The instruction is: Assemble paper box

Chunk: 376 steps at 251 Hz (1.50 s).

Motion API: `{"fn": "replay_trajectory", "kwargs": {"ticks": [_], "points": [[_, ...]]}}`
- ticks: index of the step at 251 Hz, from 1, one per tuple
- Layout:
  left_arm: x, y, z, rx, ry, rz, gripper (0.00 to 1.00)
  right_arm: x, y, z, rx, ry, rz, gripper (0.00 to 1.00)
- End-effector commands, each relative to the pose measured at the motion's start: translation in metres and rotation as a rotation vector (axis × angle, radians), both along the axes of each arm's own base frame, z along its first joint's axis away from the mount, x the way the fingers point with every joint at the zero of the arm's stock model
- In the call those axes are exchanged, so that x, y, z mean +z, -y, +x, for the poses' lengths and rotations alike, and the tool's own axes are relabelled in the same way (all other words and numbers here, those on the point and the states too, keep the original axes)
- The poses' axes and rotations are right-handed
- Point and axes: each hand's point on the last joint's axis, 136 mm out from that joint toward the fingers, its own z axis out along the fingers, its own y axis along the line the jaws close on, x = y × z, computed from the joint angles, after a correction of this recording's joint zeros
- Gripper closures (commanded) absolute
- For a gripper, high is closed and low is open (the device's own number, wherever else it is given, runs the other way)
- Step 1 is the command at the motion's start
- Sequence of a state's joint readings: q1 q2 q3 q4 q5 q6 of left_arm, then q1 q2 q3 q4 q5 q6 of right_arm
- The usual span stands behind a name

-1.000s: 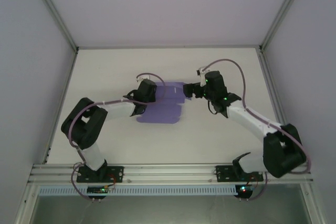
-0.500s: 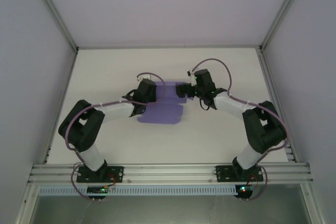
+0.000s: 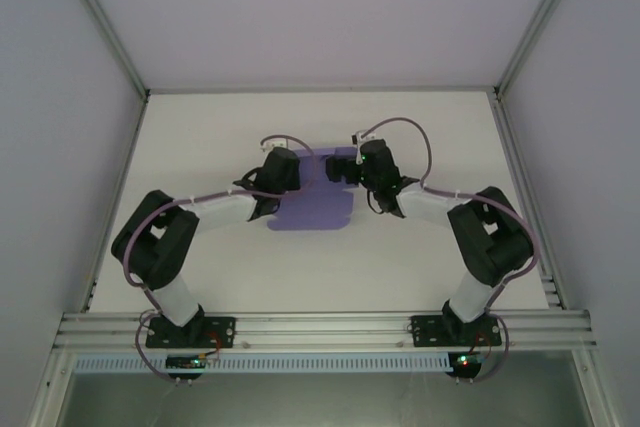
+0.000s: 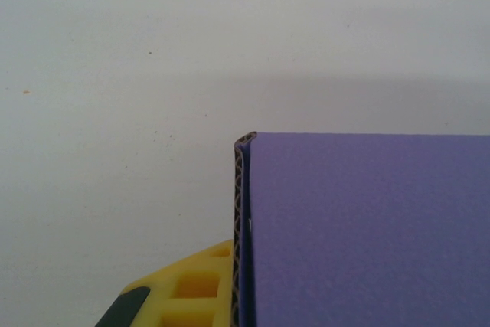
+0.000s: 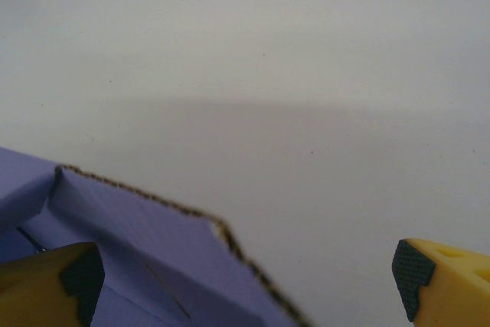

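Two-armed folding of the paper box (image 3: 315,212), middle of the table (image 3: 430,137).
Pinched at its left edge by the clenched left gripper (image 3: 296,173); straddled, ungripped, at a raised flap (image 5: 145,212) by the wide-open right gripper (image 3: 338,168); likely next: closing there, folding inward.

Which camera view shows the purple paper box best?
The top external view: it shows the paper box nearly whole on the table. The left wrist view shows one folded corner with its corrugated edge; the right wrist view, a raised flap beside the open right tool.
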<state>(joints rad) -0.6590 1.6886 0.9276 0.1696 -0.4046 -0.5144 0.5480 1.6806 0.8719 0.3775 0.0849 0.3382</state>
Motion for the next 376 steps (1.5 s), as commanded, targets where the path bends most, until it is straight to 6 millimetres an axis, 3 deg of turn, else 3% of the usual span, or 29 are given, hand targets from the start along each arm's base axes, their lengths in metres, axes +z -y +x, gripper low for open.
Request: {"fn": "replay_trajectory", "kwargs": {"ticks": [1,41,77,105,145,199,279,344,376], "points": [[0.019,0.005,-0.002,0.003,0.014,-0.006,1.0,0.023,0.016,-0.005,-0.081,0.051,0.041,0.01],[0.023,-0.005,0.0,0.03,0.011,0.075,1.0,-0.007,0.055,-0.056,-0.095,-0.146,-0.137,0.01],[0.03,-0.005,0.001,0.016,0.041,0.078,1.0,-0.029,0.087,-0.106,-0.129,-0.289,-0.181,0.01],[0.035,-0.004,0.002,0.005,0.043,0.081,1.0,-0.045,0.096,-0.123,-0.14,-0.354,-0.164,0.01],[0.041,0.005,0.0,-0.04,0.046,0.061,1.0,-0.052,0.092,-0.107,-0.156,-0.35,-0.135,0.0],[0.032,0.01,-0.004,-0.095,0.032,0.064,1.0,-0.056,0.083,-0.077,-0.138,-0.343,-0.159,0.01],[0.02,0.02,-0.003,-0.141,0.008,0.068,1.0,-0.033,0.058,-0.054,-0.067,-0.27,-0.093,0.0],[0.015,0.023,-0.003,-0.137,-0.018,0.05,1.0,-0.033,0.028,-0.038,-0.002,-0.229,-0.11,0.01],[0.016,0.024,-0.003,-0.132,-0.024,0.038,1.0,-0.032,0.024,-0.026,-0.055,-0.18,-0.164,0.0]]}}
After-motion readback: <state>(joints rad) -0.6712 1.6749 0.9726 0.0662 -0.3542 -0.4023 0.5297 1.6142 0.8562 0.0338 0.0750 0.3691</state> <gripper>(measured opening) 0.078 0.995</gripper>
